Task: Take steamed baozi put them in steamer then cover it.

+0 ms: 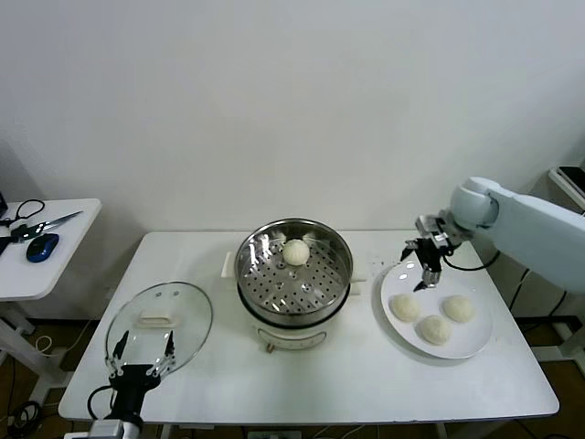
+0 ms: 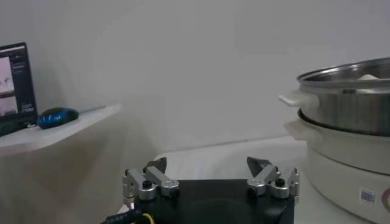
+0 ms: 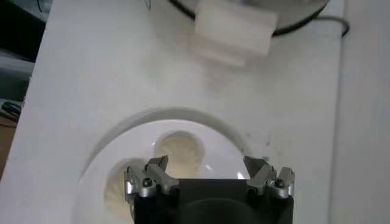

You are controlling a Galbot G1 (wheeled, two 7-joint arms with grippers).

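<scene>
The steamer point(image 1: 294, 283) stands mid-table with one baozi point(image 1: 295, 251) on its perforated tray. Three more baozi point(image 1: 405, 307) point(image 1: 457, 308) point(image 1: 434, 329) lie on a white plate point(image 1: 477, 338) to the right. My right gripper point(image 1: 422, 274) is open and empty, hovering over the plate's far left part, well above the buns; in its wrist view the right gripper point(image 3: 206, 165) shows wide jaws. The glass cover point(image 1: 183, 315) lies flat at the front left. My left gripper point(image 1: 142, 364) is open at the cover's near edge, and it also shows in its wrist view point(image 2: 207, 165).
A side table point(image 1: 64, 265) at the far left holds scissors and a blue mouse point(image 1: 41, 245). The steamer's side handle point(image 3: 234, 30) lies just left of the plate. The steamer pot point(image 2: 347, 100) rises to one side of the left gripper.
</scene>
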